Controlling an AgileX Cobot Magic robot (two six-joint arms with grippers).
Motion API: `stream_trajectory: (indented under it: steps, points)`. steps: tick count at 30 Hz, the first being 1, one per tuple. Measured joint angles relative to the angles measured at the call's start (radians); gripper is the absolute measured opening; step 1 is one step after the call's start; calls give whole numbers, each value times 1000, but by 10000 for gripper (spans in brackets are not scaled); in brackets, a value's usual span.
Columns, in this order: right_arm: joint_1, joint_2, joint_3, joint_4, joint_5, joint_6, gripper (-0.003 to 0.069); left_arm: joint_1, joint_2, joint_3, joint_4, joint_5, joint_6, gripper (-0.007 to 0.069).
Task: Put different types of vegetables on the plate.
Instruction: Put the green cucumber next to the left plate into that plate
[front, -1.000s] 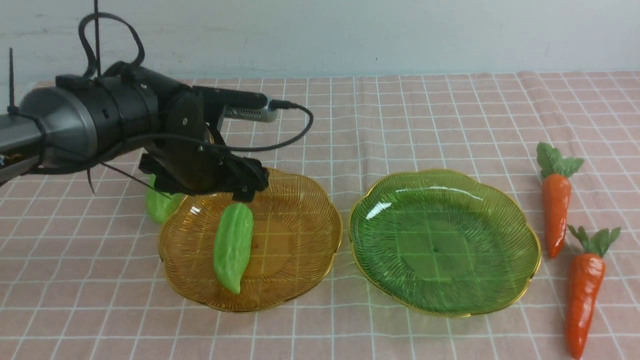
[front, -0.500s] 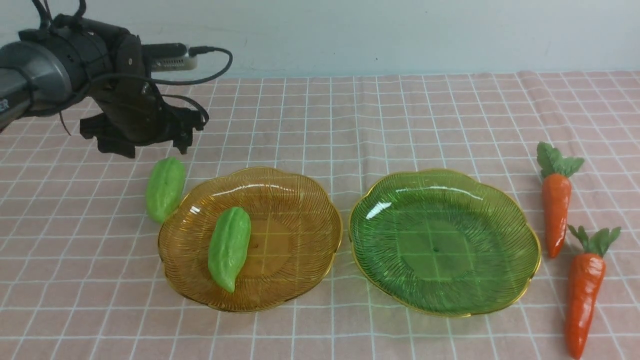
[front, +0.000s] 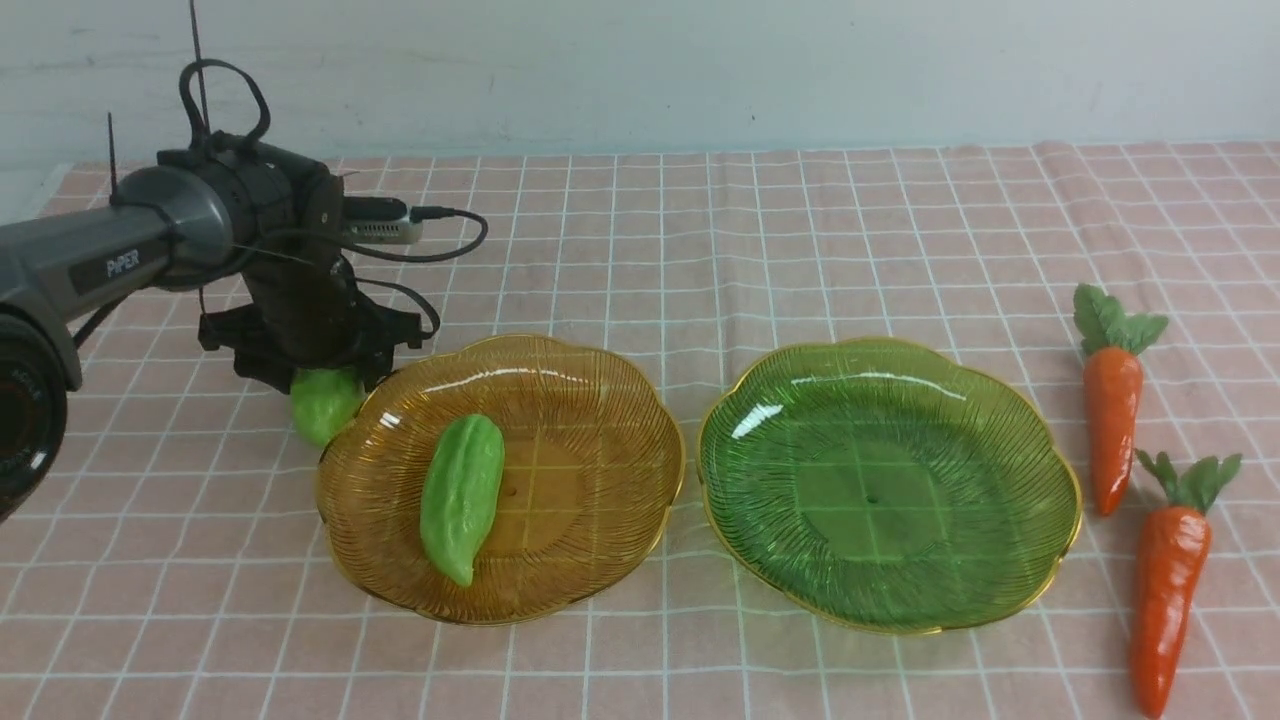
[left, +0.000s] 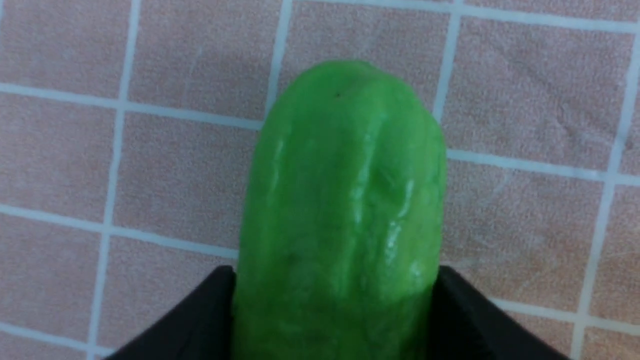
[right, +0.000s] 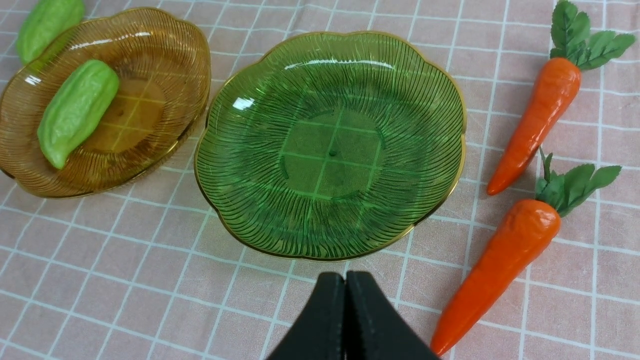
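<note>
One light-green gourd (front: 460, 495) lies in the amber plate (front: 610, 440). The second gourd (front: 322, 408) lies on the cloth just left of that plate. My left gripper (front: 318, 385) is lowered over it and open. In the left wrist view the gourd (left: 345, 190) fills the gap between the black fingers (left: 200, 320), which flank it closely. Two orange carrots (front: 1112, 420) (front: 1165, 590) lie on the cloth right of the green plate (front: 1040, 440), which holds nothing. My right gripper (right: 345, 276) is shut and empty, held high, out of the front view.
A pink checked cloth (front: 700, 250) covers the table up to a pale wall at the back. The two plates stand side by side, almost touching. The left arm's cable (front: 450, 245) loops behind the amber plate.
My left gripper left the gourd in the amber plate, rose and swung left, then came down over the second gourd on the cloth. The plated gourd settled slightly.
</note>
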Motion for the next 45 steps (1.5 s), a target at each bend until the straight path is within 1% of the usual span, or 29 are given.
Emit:
stream_trajectory:
  steps: [1, 4, 6, 7, 9, 11, 13, 14, 16, 17, 18, 19, 20, 21, 22, 24, 26, 30, 33, 37, 41, 42, 43, 44, 45]
  points:
    - [0, 0, 0, 0, -3, 0, -15, 0, 1, -1, -1, 1, 0, 400]
    - [0, 0, 0, -6, -23, 0, -15, 0, 1, -17, 6, 34, 0, 346]
    - [0, 0, 0, -14, -33, 0, -15, 0, 1, -35, 23, 62, 2, 337]
    - [0, 0, 0, -33, -49, 4, -15, 6, 1, -78, 46, 136, 4, 330]
    - [0, 0, 0, -58, -68, 15, -15, 14, -10, -131, 52, 208, 8, 325]
    - [-1, 14, -3, -103, -84, 40, -15, 20, -30, -197, 34, 278, 33, 325]
    - [-3, 47, -5, -133, -85, 72, -15, 18, -59, -248, -22, 352, 90, 324]
    - [-3, 80, -5, -146, -85, 90, -15, 12, -81, -274, -81, 380, 143, 324]
    - [-3, 107, -5, -156, -85, 105, -15, 2, -99, -289, -132, 398, 191, 324]
    - [-3, 171, -8, -163, -81, 123, -15, -34, -125, -302, -234, 415, 281, 324]
    - [-3, 171, -8, -164, -81, 124, -15, -38, -125, -302, -249, 416, 289, 324]
    - [-3, 237, -21, -173, -64, 127, -15, -79, -130, -303, -333, 422, 347, 324]
    - [-3, 243, -23, -174, -59, 128, -15, -84, -130, -303, -341, 422, 352, 324]
    - [-3, 287, -39, -186, -35, 128, -15, -135, -125, -301, -392, 423, 399, 324]
    - [-3, 292, -39, -186, -32, 128, -15, -141, -123, -300, -394, 423, 402, 324]
    - [-3, 348, -66, -190, -2, 128, -15, -203, -108, -300, -412, 425, 427, 324]
    - [-3, 382, -80, -190, 7, 128, -15, -237, -94, -300, -416, 426, 430, 324]
    - [-3, 435, -97, -199, 5, 146, -11, -287, -55, -299, -410, 426, 433, 324]
    - [-3, 461, -98, -241, -9, 158, -6, -315, -19, -299, -382, 426, 427, 324]
    - [-3, 513, -98, -370, -73, 252, 31, -329, 23, -297, -356, 425, 419, 348]
    - [-5, 551, -98, -426, -115, 313, 76, -329, 29, -290, -344, 423, 408, 380]
    - [-7, 583, -98, -447, -144, 347, 111, -329, 29, -282, -332, 422, 388, 403]
    - [-7, 588, -98, -450, -148, 354, 123, -329, 29, -282, -332, 422, 386, 406]
    - [-8, 625, -98, -456, -175, 372, 177, -329, 29, -273, -328, 422, 365, 436]
    - [-10, 645, -98, -459, -186, 380, 209, -329, 29, -268, -326, 422, 361, 444]
